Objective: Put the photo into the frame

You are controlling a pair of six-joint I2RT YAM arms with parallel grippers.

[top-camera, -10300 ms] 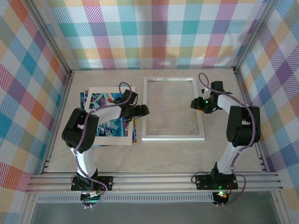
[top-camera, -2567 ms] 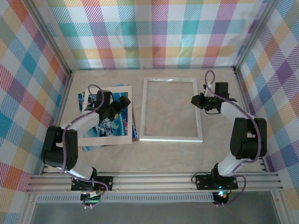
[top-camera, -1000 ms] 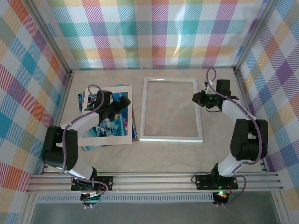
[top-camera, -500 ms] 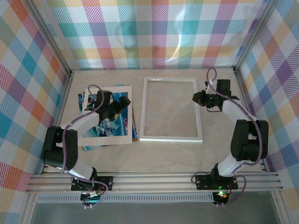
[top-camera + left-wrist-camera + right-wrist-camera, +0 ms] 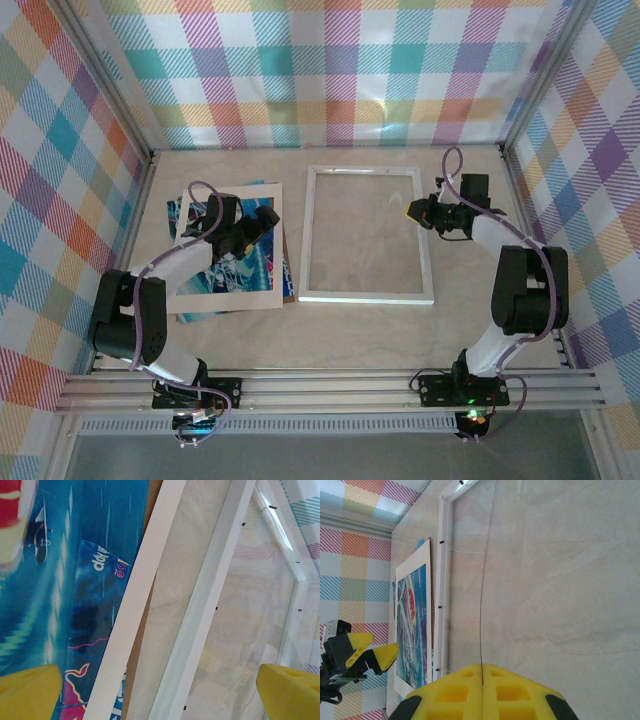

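A beige desk (image 5: 350, 335) is seen from above, walled in by pastel plaid cloth. The frame (image 5: 365, 297), white with a clear pane, is laid flat at the centre of the desk with its long sides running from 12 to 6 o'clock. The desk surface shows through the pane.

The photo (image 5: 238, 272) is placed at 9 o'clock of the frame, just beside it and outside it. It is covered by a cream mat (image 5: 225, 301), so its blue and teal swirls are seen through the mat's window. One corner of the photo juts out at the mat's 10 o'clock corner. A sliver of brown backing board (image 5: 287, 291) is seen at the mat's 4 o'clock corner.

The left claw (image 5: 258, 224) is positioned over the photo, toward 2 o'clock. It is spread wide, and nothing is held in it. In the left wrist view, the left claw (image 5: 160, 695) has a yellow fingertip at each lower corner. Between them the photo (image 5: 60, 580), the mat's edge (image 5: 135, 605), a strip of desk (image 5: 170, 595) and the frame's rail (image 5: 210, 605) are seen.

The right claw (image 5: 416, 210) is set at the frame's 3 o'clock rail, toward 2 o'clock, and is closed with its pads pressed together. The rail is not touched. In the right wrist view, the shut right claw (image 5: 482, 690) is pointed across the pane toward the frame's far rail (image 5: 443, 580). The photo (image 5: 412, 630) and the left claw (image 5: 375, 647) are seen beyond that rail.
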